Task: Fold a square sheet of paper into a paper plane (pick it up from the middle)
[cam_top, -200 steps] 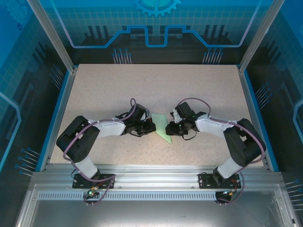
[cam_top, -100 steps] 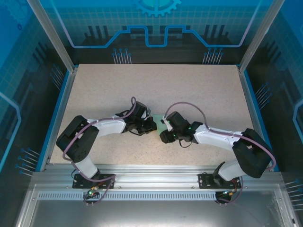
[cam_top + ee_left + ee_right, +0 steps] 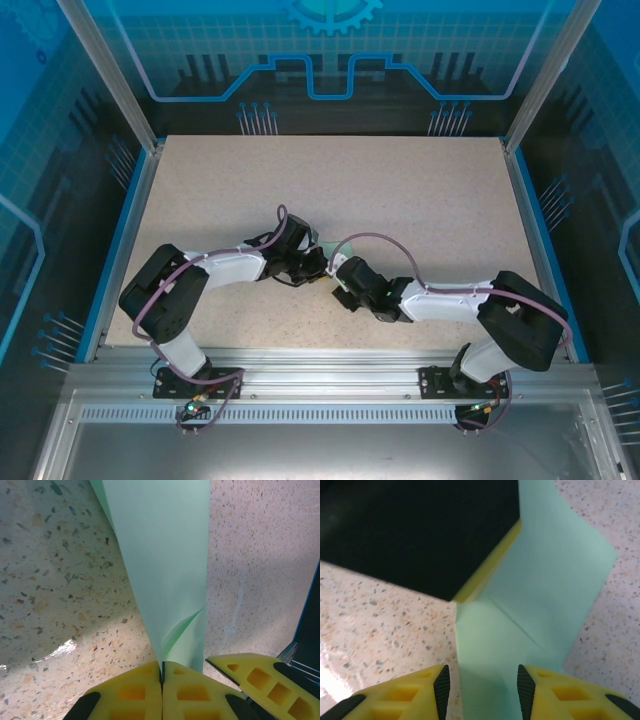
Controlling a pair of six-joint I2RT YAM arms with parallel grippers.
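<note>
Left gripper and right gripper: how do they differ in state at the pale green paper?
The left gripper has its yellow fingers pressed together, pinching the thin pale mint-green sheet of paper; the right gripper has its yellow fingers apart, with the paper lying between them. From above, the left gripper reaches it from the left, the right gripper from the near right. Both work on the same sheet.
</note>
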